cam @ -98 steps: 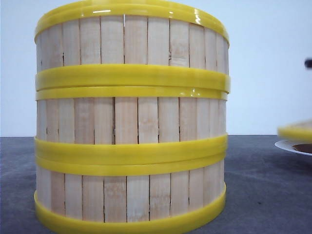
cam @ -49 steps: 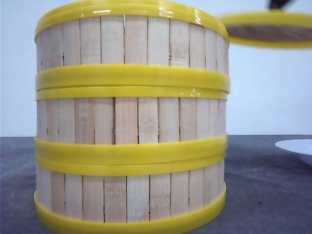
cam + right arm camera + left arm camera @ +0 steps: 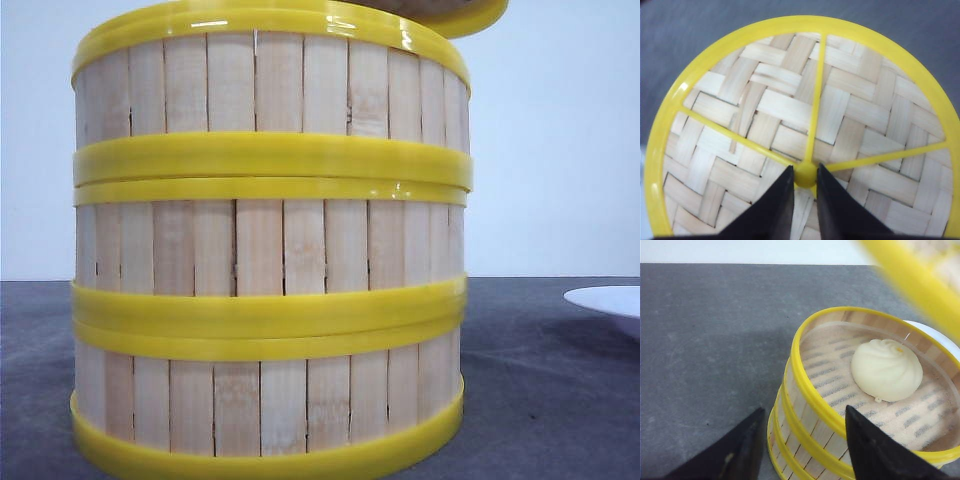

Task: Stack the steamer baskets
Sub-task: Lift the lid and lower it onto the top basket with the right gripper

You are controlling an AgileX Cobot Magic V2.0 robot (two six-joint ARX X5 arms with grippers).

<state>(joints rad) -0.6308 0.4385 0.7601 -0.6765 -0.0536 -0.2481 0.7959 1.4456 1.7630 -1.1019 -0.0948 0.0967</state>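
Observation:
Three steamer baskets stand stacked close to the front camera: top (image 3: 270, 90), middle (image 3: 270, 245), bottom (image 3: 265, 405). In the left wrist view the top basket's rim (image 3: 812, 390) rings a white bun (image 3: 886, 369) on the mesh floor. My left gripper (image 3: 804, 411) is open, one finger on either side of that basket's wall; whether it touches I cannot tell. My right gripper (image 3: 804, 168) is shut on the yellow centre knob (image 3: 805, 176) of the woven lid (image 3: 840, 100). That lid (image 3: 455, 12) hangs just above the stack's top right edge, and its rim (image 3: 912, 285) shows blurred.
A white plate (image 3: 610, 300) lies on the dark grey table (image 3: 540, 390) to the right of the stack; its edge (image 3: 940, 337) shows behind the top basket. A pale wall rises behind the table.
The lid has risen from low over the plate at the right, then moved left to hang over the stack's top. The plate is uncovered. The stack has not moved.

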